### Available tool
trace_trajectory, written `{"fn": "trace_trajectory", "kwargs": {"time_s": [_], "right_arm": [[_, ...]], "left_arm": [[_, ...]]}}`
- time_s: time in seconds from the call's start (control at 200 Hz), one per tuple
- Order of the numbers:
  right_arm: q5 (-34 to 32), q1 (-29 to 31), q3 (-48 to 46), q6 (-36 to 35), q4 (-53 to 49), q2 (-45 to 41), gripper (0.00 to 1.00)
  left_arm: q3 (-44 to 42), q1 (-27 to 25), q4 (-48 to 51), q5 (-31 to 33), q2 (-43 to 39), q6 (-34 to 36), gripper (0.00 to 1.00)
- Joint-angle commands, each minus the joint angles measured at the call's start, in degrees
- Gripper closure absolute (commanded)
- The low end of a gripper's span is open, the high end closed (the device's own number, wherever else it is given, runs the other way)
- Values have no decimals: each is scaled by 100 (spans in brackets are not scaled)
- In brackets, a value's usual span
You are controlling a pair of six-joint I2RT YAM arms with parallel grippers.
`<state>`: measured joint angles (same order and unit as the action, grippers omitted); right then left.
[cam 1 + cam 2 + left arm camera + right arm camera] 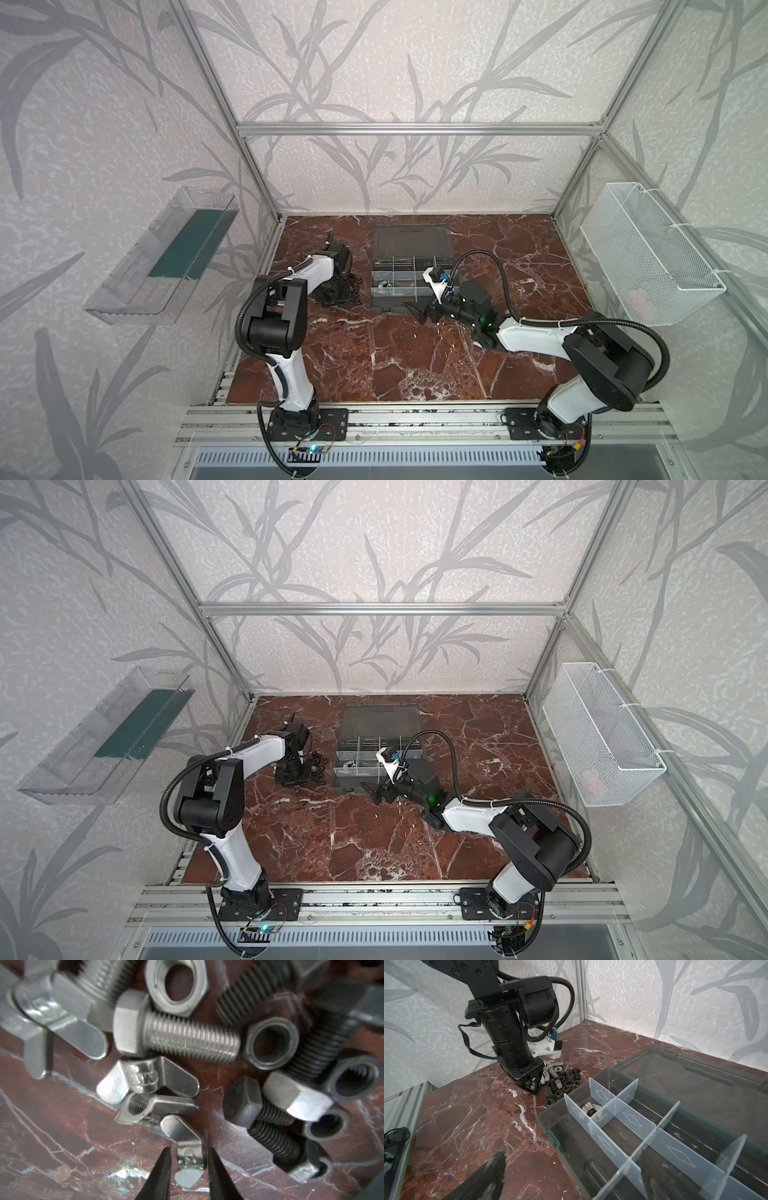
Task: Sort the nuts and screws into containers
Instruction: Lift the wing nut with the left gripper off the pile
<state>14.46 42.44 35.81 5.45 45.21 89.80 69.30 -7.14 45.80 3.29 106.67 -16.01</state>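
Wing nut between left fingers, a little apart around it, screws and nuts heaped at nine o'clock from case, right fingers wide apart

The left arm reaches out left of the organizer case, wrist bent straight down, the left gripper low with jaws a narrow gap apart. The right gripper hovers at the case's near edge, spread wide.
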Motion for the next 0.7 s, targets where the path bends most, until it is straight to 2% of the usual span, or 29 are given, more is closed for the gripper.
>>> {"fn": "trace_trajectory", "kwargs": {"time_s": [0.0,0.345,0.695], "right_arm": [[118,37,106,66,216,55,1],[101,37,107,82,203,55,1],[33,41,113,87,176,64,1]], "left_arm": [[144,-47,142,164,66,74,73],[153,-102,113,207,3,91,82],[-11,-183,-201,137,-570,155,84]]}}
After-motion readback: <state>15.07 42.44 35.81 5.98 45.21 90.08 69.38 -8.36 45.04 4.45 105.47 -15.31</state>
